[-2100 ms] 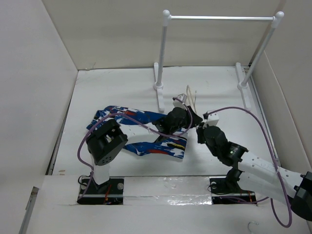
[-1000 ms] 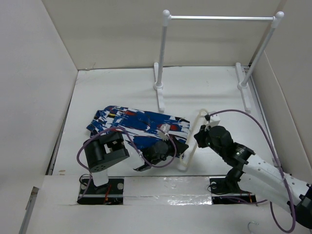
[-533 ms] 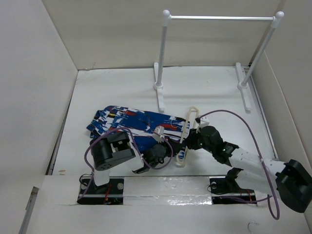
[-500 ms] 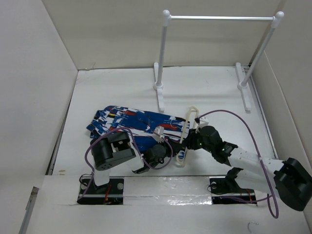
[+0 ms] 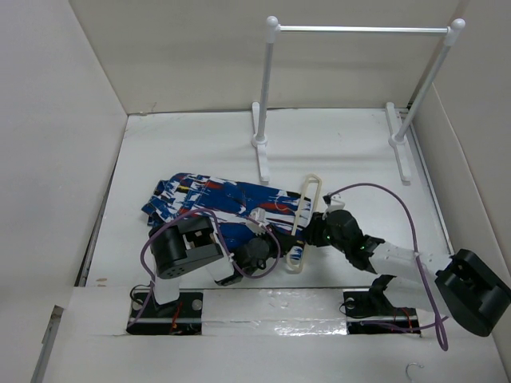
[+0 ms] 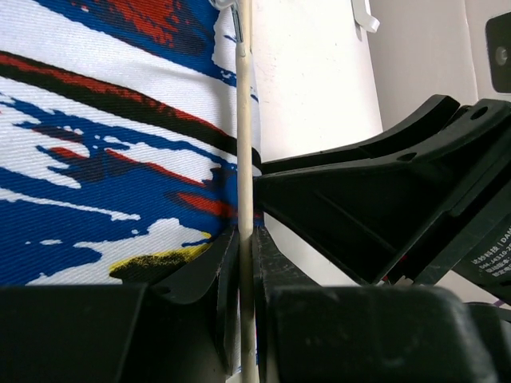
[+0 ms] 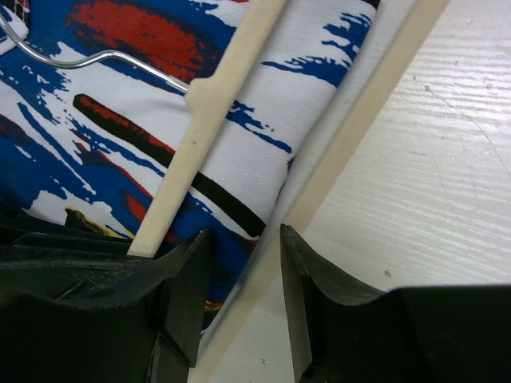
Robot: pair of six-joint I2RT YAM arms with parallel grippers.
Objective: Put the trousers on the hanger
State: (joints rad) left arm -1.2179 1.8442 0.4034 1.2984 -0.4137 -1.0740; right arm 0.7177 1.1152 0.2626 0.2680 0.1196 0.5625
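Left gripper point(image 6: 246, 239): clamped on a thin bar of the hanger point(image 7: 196, 144), at its lower-frame end. Right gripper point(image 7: 242, 239): jaws apart, straddling one bar. The hanger's long axis runs bottom to top in the top view, across the right end of the trousers point(image 5: 211, 195), which extend left. Threading probably proceeds leftward.
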